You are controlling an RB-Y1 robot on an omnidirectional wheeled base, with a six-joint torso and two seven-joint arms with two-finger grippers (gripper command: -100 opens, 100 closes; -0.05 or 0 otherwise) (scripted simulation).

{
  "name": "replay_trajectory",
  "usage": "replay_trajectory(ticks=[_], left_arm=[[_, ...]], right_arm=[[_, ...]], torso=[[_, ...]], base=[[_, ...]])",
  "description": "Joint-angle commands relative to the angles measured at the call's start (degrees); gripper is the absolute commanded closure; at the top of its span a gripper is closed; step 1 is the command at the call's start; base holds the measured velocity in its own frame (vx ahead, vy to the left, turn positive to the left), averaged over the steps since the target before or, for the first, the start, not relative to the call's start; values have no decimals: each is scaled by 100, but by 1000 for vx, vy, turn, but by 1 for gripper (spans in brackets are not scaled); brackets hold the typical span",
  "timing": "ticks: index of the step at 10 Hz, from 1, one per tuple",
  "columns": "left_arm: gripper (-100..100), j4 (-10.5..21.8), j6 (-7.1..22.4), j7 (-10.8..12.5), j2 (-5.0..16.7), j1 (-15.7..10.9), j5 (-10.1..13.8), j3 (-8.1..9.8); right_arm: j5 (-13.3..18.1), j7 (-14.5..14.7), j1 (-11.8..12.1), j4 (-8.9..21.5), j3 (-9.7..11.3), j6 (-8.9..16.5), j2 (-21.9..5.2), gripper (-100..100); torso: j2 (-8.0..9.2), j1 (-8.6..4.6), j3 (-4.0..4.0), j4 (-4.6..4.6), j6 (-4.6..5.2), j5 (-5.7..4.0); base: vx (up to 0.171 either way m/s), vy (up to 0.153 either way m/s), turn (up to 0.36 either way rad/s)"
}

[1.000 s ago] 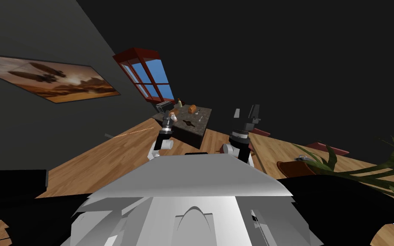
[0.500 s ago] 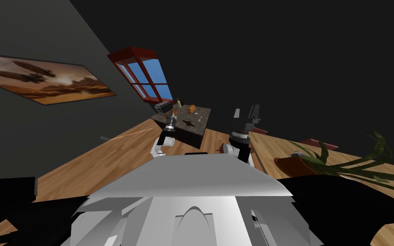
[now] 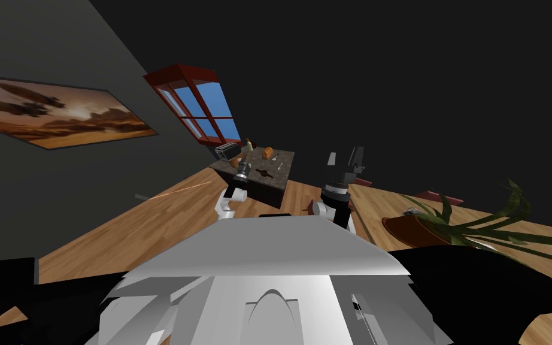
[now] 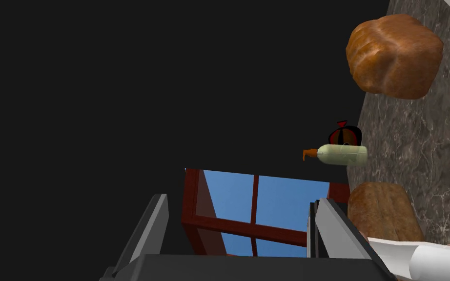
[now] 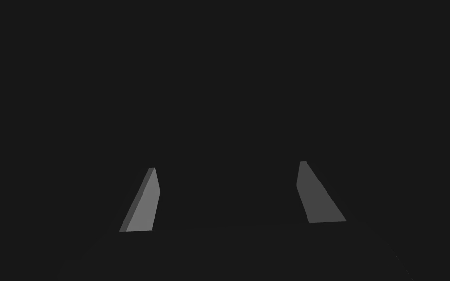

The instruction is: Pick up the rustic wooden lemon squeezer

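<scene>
Left gripper (image 3: 244,162) hangs at the left side of the dark marbled counter (image 3: 267,189), its fingers (image 4: 143,229) spread wide with nothing between them, aimed along the stone top toward a red-framed window (image 4: 268,205). A pale bottle (image 4: 342,154) and a brown loaf (image 4: 395,56) stand off to one side of it. What I take for the lemon squeezer (image 3: 264,173) is the small dark brown shape lying flat on the counter near its front edge, to the right of this gripper and on my side of the loaf. To reach it well I should swing the hand right and tip it downward until that shape sits midway between the fingers. Then I should turn the wrist so they straddle its narrowest part and descend straight, closing only once both blades flank it. Small pale utensils (image 3: 280,166) lie just beyond it, so the sweep should be slow. Well apart on the other side, the right gripper (image 3: 345,156) is raised, likewise wide and empty
</scene>
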Motion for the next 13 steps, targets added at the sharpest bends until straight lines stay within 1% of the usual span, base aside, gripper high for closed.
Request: replay_trajectory(ticks=[1, 2, 3, 4, 5, 6, 7, 8, 9, 10, 11, 12, 13], left_arm=[[-100, 40, 286, 78, 26, -57, 15, -24], [-100, 181, 471, 195, 26, -258, 24, -79], [-100, 181, 630, 195, 26, -258, 24, -79], [-100, 327, 785, 314, 21, -461, 37, -134], [-100, 327, 960, 314, 21, -461, 37, -134], [-100, 480, 1108, 435, 14, -665, 55, -191], [-100, 480, 1246, 435, 14, -665, 55, -191], [-100, 480, 1305, 435, 14, -665, 55, -191], [-100, 636, 1507, 557, 5, -869, 78, -249], [-100, 636, 1627, 557, 5, -869, 78, -249], [-100, 797, 1832, 680, -5, -1071, 106, -308], [-100, 797, 1938, 680, -5, -1071, 106, -308], [-100, 961, 2123, 804, -15, -1271, 138, -367]], right_arm=[[0, 0, 0, 0, 0, 0, 0, 0], [0, 0, 0, 0, 0, 0, 0, 0], [0, 0, 0, 0, 0, 0, 0, 0], [0, 0, 0, 0, 0, 0, 0, 0], [0, 0, 0, 0, 0, 0, 0, 0], [0, 0, 0, 0, 0, 0, 0, 0], [0, 0, 0, 0, 0, 0, 0, 0], [0, 0, 0, 0, 0, 0, 0, 0], [0, 0, 1, 0, 0, 0, 0, 0], [0, 0, 0, 0, 0, 0, 0, 0], [0, 0, 0, 0, 0, 0, 0, 0], [0, 0, 0, 0, 0, 0, 0, 0], [0, 0, 0, 0, 0, 0, 0, 0]], torso=[[0, 0, 0, 0, 0, 0], [1, 0, 1, 0, -2, 0], [0, 3, 0, 0, -1, 1], [-2, 0, -1, -1, -2, 1], [-3, -1, -2, -1, -1, 0], [-2, -2, -1, -1, -3, 0], [-2, 3, -1, -1, -1, 1], [0, 1, 0, -1, -3, 1], [1, -6, 0, 0, -3, -1], [1, -5, 0, 0, -1, -1], [0, -3, 0, -1, -3, 0], [-1, -1, -1, 0, -2, 0], [0, 0, 0, 0, -3, 1]], base=[[-4, 37, -52], [-3, 45, -86], [5, 37, -41], [5, 34, -70], [2, 34, -48], [-1, 49, -77], [-3, 42, -39], [-3, 16, 7], [-4, 28, -70], [-2, 34, -53], [-2, 36, -68], [-3, 41, -38], [-6, 58, -58]])
